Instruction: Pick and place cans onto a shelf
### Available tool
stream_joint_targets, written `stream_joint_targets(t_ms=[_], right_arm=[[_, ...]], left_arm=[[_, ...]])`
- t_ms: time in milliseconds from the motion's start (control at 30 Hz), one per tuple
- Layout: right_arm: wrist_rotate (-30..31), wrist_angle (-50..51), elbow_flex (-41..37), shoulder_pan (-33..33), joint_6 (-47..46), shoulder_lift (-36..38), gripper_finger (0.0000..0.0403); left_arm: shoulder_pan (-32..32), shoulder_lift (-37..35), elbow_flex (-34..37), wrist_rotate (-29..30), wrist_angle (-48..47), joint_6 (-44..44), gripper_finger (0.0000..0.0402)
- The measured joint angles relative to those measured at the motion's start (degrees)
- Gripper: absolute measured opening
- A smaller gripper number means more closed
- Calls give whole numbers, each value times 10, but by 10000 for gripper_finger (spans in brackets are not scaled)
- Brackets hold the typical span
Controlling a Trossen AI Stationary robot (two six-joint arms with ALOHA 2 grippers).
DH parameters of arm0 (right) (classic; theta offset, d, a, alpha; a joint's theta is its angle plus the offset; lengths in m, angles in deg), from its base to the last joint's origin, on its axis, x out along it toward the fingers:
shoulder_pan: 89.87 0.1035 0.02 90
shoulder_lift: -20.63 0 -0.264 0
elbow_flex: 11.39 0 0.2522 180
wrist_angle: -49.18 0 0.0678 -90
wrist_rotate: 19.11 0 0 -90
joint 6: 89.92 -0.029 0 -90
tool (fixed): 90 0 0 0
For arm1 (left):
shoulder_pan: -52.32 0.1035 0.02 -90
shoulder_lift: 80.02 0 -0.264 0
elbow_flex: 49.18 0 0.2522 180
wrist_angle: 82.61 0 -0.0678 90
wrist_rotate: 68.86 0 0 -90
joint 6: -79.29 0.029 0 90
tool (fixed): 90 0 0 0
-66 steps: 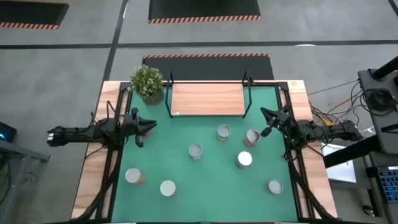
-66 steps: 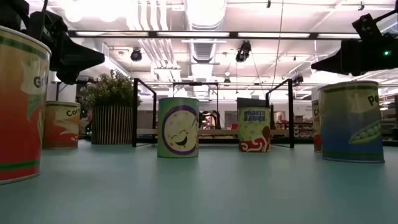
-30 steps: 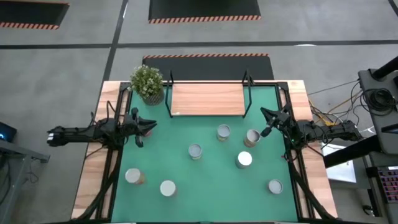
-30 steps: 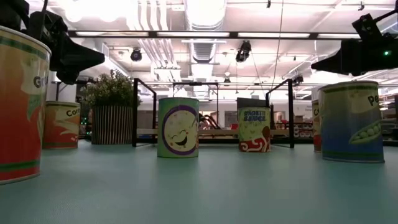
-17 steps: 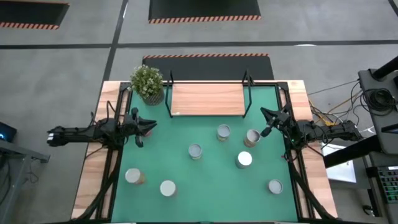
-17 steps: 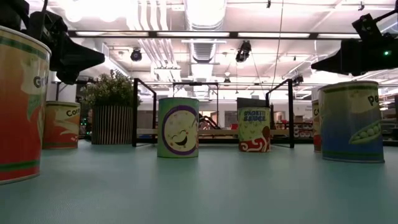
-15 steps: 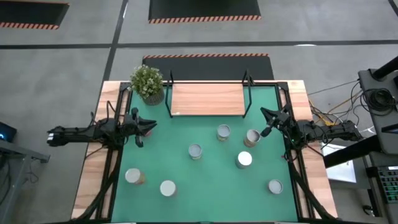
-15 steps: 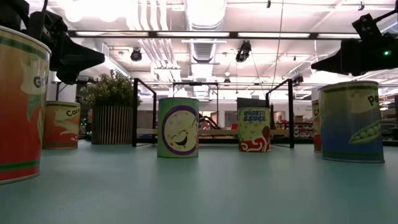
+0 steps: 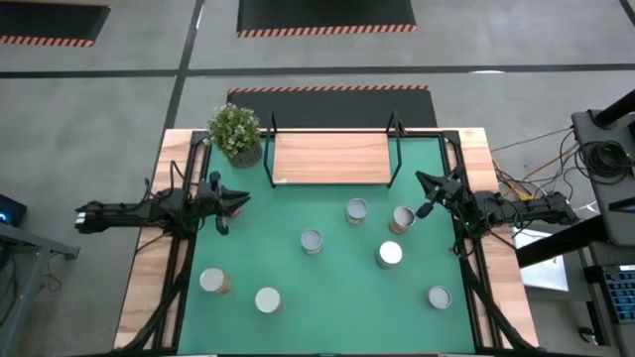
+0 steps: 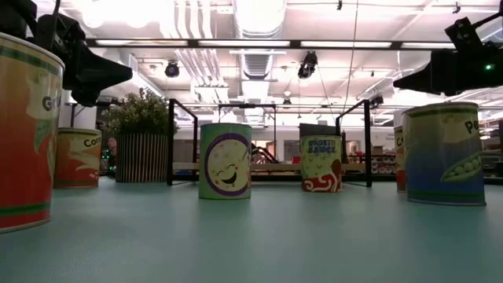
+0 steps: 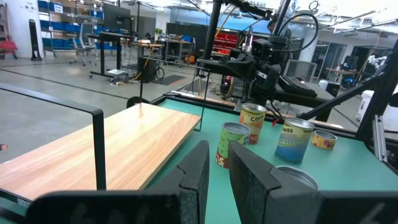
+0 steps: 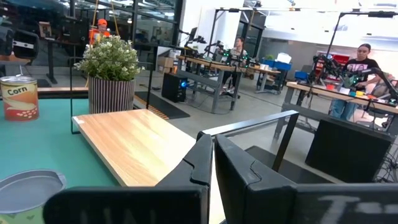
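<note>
Cans (image 9: 312,241) on mat, left claw (image 9: 241,198), right claw (image 9: 421,181) closed, raised.

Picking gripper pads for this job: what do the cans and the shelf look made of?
The cans: metal, apparently, with shiny silver tops and printed paper-like labels. The shelf: light wood with visible grain, on thin black posts, probably metal.

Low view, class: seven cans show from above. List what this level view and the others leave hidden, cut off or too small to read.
- Nearest can, low view: cut off by the left edge, its label reads only "G".
- Pea can, low view: hides most of the can behind it.
- Shelf board, low view: seen edge-on, top surface not visible.
- Can labels, high view: only silver tops show, as on the middle can.
- Can, right wrist view: cut off by the bottom edge and the hand's housing.
</note>
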Motion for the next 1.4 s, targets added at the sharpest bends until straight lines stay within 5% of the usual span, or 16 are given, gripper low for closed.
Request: stream_joint_targets(t_ms=[1067,1300,1400], right_arm=[[0,0,0,0,39,0,9],[-14,-2,0,0,-269,0,9],[-17,-2,0,0,-333,0,9]], left_arm=[[0,0,0,0,0,0,43],[0,0,0,0,0,0,43],[0,0,0,0,0,0,43]])
